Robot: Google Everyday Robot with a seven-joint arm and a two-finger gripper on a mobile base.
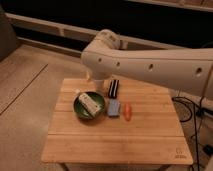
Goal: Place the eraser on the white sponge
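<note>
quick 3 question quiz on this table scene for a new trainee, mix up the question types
1. True or false: the eraser lies on top of the white sponge.
2. What lies in the green bowl? A) an orange carrot-like piece B) a cream-white block C) nothing
3. Fill in: the gripper hangs high at the ___ edge of the table, just behind the bowl.

Key: 1 false, the eraser lies on the wood just behind the sponge. 2 B. 3 far.
</note>
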